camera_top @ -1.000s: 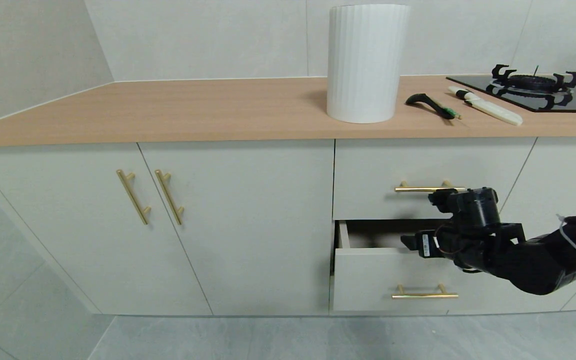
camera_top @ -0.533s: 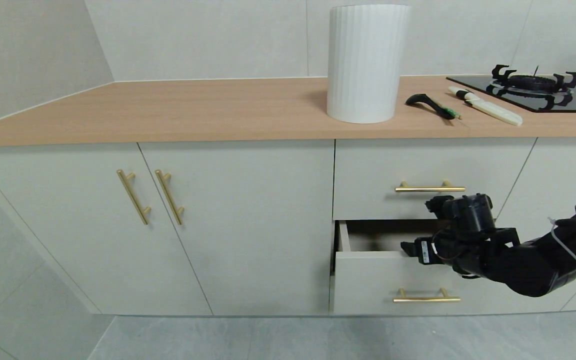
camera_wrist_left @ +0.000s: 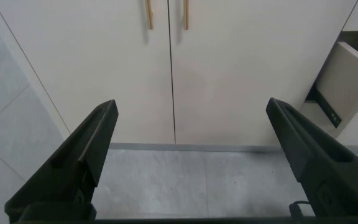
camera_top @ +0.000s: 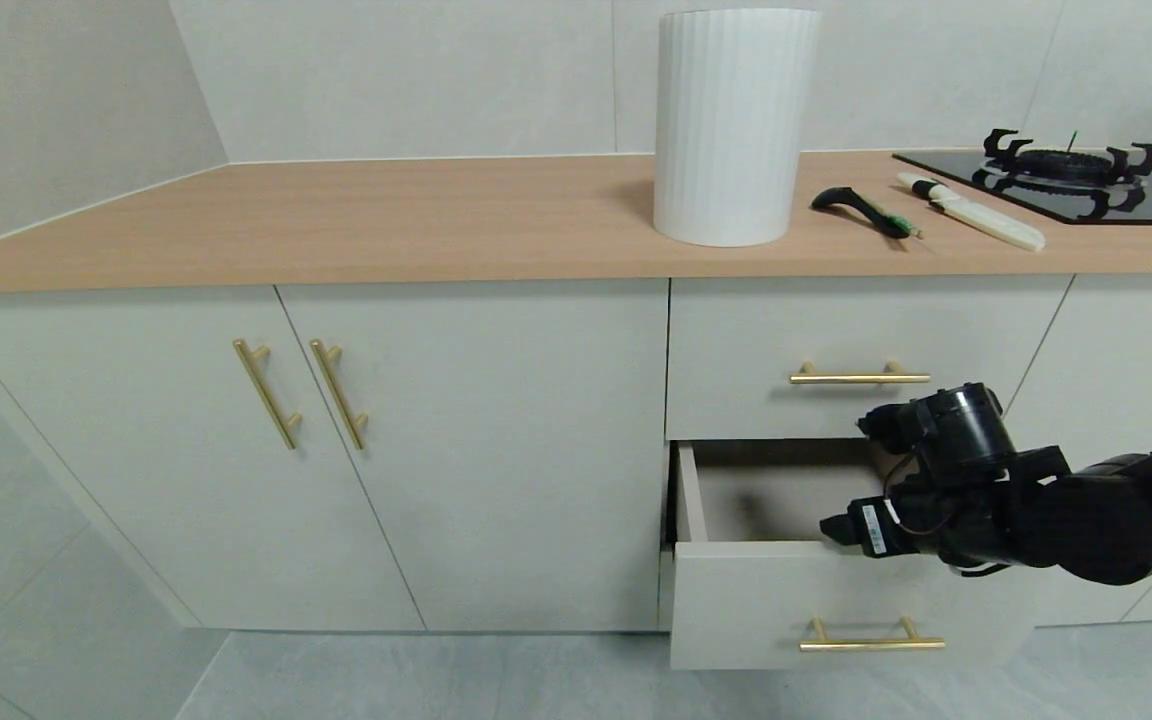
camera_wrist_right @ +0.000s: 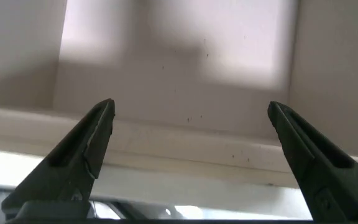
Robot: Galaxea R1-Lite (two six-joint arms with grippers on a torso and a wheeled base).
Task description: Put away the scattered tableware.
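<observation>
Drawer (camera_top: 786,600) stands part open, right pincer (camera_top: 836,527) spread at its front's top edge; pull straight and level until the utensils (camera_top: 866,210) lying on the counter (camera_top: 336,220) beside the hob (camera_top: 1066,185) can drop in

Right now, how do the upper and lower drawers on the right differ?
The upper drawer is shut, flush with the cabinet; the lower drawer stands open, part of its inside showing. The right gripper, open, sits at the lower drawer's top edge; nothing is at the upper drawer. Both share pale fronts and gold bar handles.
</observation>
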